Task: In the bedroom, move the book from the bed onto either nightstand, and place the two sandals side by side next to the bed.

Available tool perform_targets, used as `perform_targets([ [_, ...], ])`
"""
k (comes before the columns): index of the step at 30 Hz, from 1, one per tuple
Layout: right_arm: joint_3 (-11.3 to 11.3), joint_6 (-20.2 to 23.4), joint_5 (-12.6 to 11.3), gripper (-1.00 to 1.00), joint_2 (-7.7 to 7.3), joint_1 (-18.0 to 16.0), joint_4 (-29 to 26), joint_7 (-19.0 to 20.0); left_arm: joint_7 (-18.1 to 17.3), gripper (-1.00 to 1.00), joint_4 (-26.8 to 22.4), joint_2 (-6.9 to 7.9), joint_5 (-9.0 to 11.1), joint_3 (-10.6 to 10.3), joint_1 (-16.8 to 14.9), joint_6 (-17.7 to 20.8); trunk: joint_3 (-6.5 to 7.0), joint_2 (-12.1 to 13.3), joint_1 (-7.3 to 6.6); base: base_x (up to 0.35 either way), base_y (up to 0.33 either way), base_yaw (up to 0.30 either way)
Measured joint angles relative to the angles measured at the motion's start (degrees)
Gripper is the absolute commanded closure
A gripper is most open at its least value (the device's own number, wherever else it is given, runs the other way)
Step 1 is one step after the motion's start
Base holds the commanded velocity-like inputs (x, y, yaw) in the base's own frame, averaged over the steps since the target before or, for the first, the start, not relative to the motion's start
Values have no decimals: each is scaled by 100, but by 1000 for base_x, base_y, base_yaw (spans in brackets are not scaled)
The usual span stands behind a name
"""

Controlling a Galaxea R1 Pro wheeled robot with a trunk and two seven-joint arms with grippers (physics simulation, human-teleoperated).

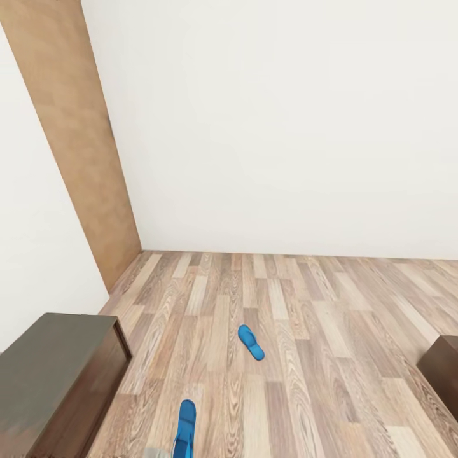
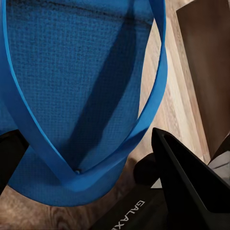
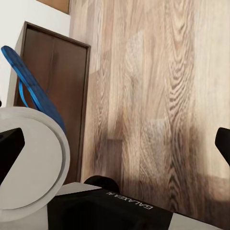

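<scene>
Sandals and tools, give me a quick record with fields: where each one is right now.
held sandal: off the floor, in the left tool, fingers either side of it
other sandal: flat on the wood floor, apart from the first
right tool: open, empty, above bare floor
nightstand: low on the left, against the wall
bed, book: not seen

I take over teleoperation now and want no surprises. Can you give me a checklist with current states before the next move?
1. Held sandal in the left gripper: ok, fingers on either side of it.
2. Second sandal located: ok, lying flat on the floor.
3. Right gripper free: ok, open over bare planks.
4. Cabinet clearance on the left: cannot tell.
5. Bed located: not ok.
</scene>
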Motion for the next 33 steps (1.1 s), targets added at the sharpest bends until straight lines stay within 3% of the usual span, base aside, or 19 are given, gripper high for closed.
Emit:
perform_targets([
  [7, -2, 0, 1, -100, 0, 0, 1, -4, 0, 100, 2, -1, -1, 0, -1, 0, 0, 0, 0, 2, 0, 109],
  [33, -20, -8, 0, -100, 0, 0, 9, -8, 0, 100, -169, 8, 7, 17, 1, -16, 0, 0, 0, 0, 0, -2],
])
